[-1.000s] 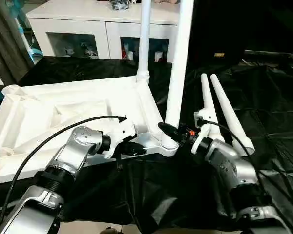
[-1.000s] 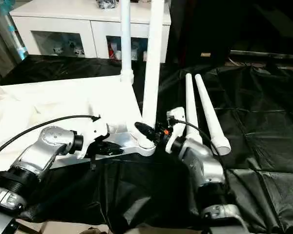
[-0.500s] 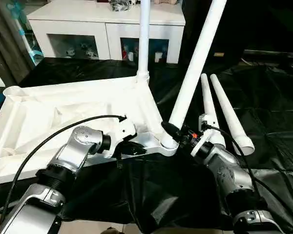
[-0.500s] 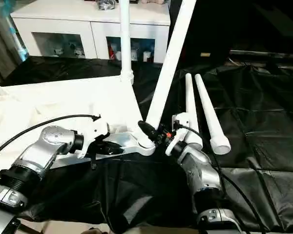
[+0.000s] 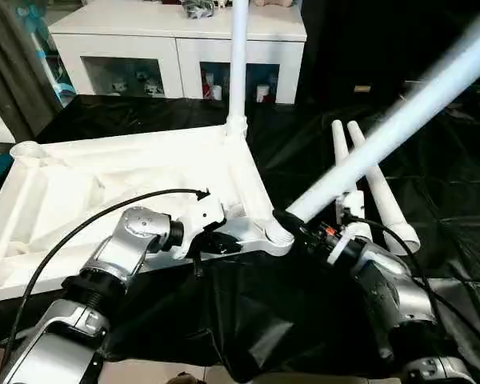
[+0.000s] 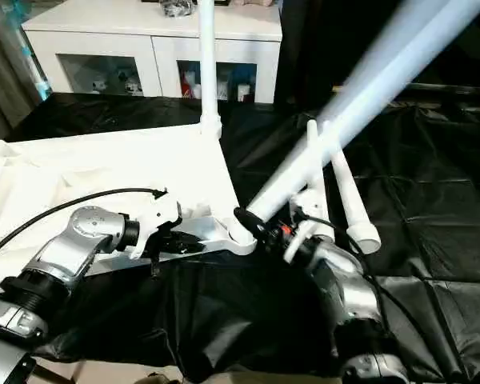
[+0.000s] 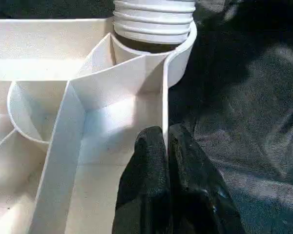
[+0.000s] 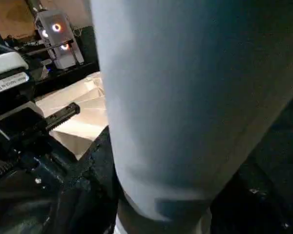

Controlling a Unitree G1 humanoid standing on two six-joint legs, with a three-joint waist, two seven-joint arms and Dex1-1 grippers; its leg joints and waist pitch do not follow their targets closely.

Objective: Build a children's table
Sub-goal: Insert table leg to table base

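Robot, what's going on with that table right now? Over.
Left gripper shut on tabletop rim. Right gripper holding leaning leg at corner socket. Two spare legs lying alongside.

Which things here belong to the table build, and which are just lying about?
Job: tabletop; upright leg; tilted leg in right tool; two loose legs; left tool pinching tabletop rib.
Lying about: white cabinet; black sheet.
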